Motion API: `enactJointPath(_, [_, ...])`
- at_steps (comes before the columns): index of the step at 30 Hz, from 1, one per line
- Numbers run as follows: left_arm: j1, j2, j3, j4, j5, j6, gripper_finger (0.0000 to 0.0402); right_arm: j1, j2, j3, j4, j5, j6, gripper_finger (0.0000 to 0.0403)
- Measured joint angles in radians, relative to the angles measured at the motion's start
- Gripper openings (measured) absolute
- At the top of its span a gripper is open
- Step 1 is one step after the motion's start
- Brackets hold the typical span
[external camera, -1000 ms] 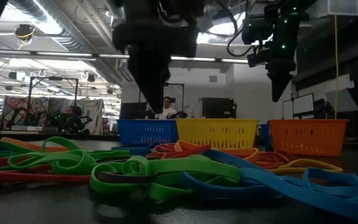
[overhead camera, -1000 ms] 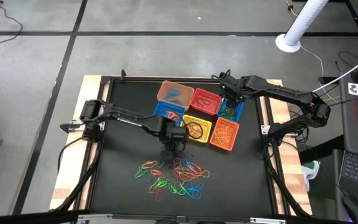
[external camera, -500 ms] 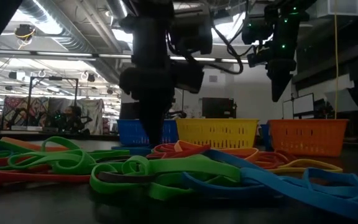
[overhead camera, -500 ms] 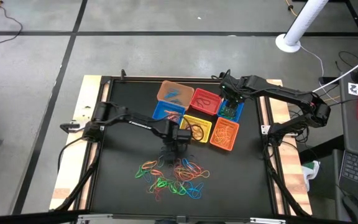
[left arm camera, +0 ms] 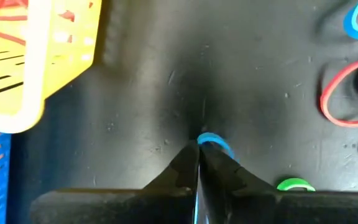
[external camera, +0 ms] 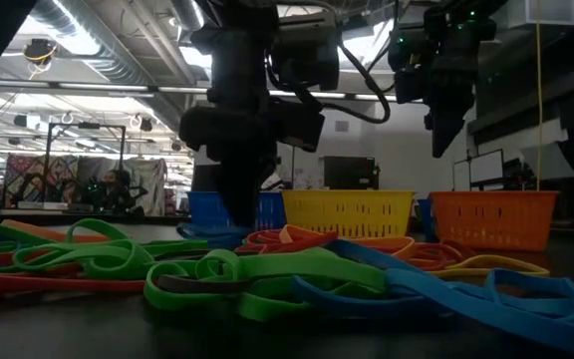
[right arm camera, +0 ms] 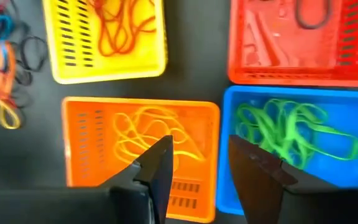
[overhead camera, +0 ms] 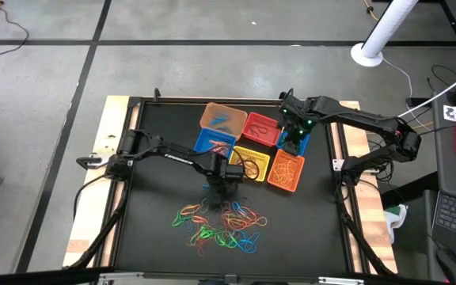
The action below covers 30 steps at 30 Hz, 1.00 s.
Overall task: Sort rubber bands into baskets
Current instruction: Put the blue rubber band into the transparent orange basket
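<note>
The left gripper (left arm camera: 197, 163) is down on the bench (overhead camera: 157, 222) between the yellow basket (overhead camera: 251, 162) and the rubber band pile (overhead camera: 220, 222), fingers pinched shut on a blue rubber band (left arm camera: 215, 143). This looks like the pickup step; next it must lift and carry the band to the salmon basket. The right gripper (right arm camera: 199, 163) hovers open-fingered over the baskets.

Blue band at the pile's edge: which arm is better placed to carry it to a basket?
Left. Its claw is shut on the blue band beside the pile. The right claw hangs open, empty, over the baskets.
</note>
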State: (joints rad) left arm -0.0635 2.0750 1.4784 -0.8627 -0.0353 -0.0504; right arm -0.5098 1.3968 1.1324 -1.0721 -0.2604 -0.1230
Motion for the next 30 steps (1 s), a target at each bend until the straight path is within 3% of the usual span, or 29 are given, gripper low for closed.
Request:
enactJointPath(6, [0.001,-0.028,0.012,-0.049,0.0,0.054,0.0004,0.002,0.0,0.0,0.0,-0.022,0.061,0.0154])
enactJointPath(11, [0.014,-0.106,0.034,-0.074,-0.003,0.098,0.0003,0.07,0.0,0.0,0.005,-0.032,0.071,0.0154])
enactJointPath(22, [0.144,-0.368,0.035,-0.033,-0.139,0.182,0.0001,0.418,0.0,-0.003,0.097,-0.031,0.183,0.0154])
enactJointPath(30, [0.321,-0.422,0.035,0.156,-0.157,0.302,0.0001,0.65,0.0,-0.003,0.193,0.138,0.313,0.0154])
